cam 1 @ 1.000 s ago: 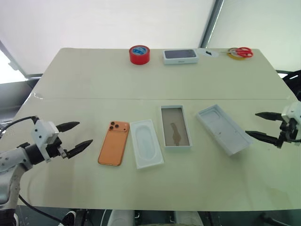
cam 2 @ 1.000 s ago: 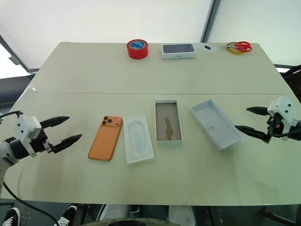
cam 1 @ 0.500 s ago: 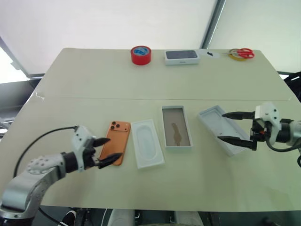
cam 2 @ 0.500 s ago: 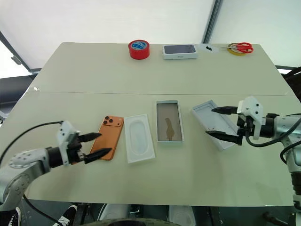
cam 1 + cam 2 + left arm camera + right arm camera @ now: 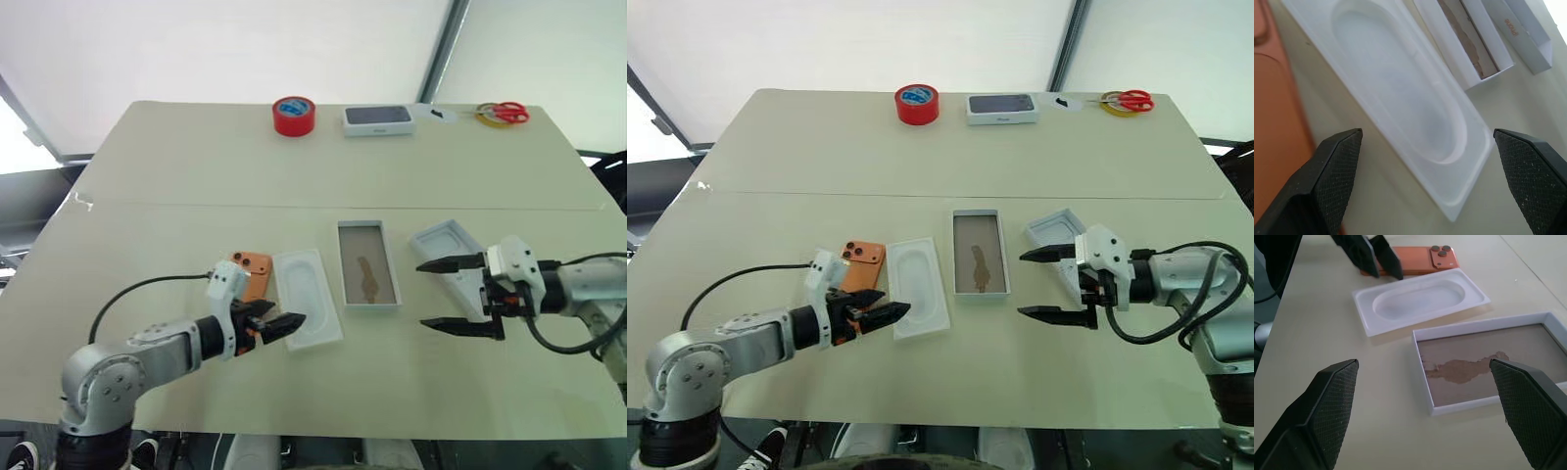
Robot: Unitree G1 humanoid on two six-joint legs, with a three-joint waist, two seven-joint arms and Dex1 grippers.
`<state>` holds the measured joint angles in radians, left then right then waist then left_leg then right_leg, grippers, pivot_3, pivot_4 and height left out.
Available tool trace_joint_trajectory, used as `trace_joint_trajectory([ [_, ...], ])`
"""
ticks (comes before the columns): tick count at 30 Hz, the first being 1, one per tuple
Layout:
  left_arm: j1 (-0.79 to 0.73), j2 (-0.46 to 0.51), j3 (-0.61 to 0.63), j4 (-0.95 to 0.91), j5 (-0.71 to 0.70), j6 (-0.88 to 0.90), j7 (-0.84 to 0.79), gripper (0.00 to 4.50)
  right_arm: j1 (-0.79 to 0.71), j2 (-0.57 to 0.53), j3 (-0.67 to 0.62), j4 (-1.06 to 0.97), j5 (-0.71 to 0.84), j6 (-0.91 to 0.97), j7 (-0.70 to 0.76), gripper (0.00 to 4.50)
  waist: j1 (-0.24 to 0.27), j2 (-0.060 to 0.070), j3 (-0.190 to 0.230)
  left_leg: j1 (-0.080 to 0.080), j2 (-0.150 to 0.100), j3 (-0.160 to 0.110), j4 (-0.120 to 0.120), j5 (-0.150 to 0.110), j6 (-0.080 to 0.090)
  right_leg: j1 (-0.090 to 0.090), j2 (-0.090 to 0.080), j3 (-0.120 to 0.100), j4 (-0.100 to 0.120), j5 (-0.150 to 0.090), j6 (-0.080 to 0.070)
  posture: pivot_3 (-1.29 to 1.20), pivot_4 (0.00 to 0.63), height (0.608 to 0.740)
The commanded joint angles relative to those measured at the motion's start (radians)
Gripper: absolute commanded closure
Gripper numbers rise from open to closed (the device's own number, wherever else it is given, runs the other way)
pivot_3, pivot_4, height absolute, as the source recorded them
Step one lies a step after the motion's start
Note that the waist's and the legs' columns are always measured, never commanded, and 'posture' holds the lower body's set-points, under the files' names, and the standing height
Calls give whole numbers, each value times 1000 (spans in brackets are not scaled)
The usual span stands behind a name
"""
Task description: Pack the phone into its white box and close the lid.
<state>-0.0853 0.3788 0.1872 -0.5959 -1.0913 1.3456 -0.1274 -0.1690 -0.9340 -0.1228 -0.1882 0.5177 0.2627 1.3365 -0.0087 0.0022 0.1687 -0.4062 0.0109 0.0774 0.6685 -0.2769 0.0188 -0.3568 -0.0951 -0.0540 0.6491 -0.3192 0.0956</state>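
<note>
The left gripper (image 5: 277, 323), fingers spread, hides the orange phone's (image 5: 254, 266) near half; only its camera end shows, beside the white insert (image 5: 308, 309). The right gripper (image 5: 453, 294), jaws wide and empty, covers much of the lid (image 5: 442, 240). The white box (image 5: 367, 277) lies open between insert and lid.

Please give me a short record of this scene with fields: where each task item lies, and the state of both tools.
phone: flat on the table, camera side up
insert: beside the phone
white box: open, nothing inside
lid: inside up, partly behind the right tool
left tool: open, above the gap between phone and insert
right tool: open, holds nothing
</note>
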Motion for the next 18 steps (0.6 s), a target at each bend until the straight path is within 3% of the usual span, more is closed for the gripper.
trace_joint_trajectory([
  [1, -26, -50, 37, 25, -46, 51, 122, 0, -23, 9, -7, 19, -11, -23, -9, 27, 2, 0, 0, 0, 0, 0, 0, 0, 0, 0, 0, 0, 0, 0, 0, 0, 150, 730],
  [18, -174, -239, 86, 222, -150, 165, 383, 0, -18, 25, -16, 37, -36, -51, -42, 27, 25, -1, -1, 0, 0, -2, 5, 1, -1, 3, 1, -1, 0, 0, 0, 0, 150, 730],
])
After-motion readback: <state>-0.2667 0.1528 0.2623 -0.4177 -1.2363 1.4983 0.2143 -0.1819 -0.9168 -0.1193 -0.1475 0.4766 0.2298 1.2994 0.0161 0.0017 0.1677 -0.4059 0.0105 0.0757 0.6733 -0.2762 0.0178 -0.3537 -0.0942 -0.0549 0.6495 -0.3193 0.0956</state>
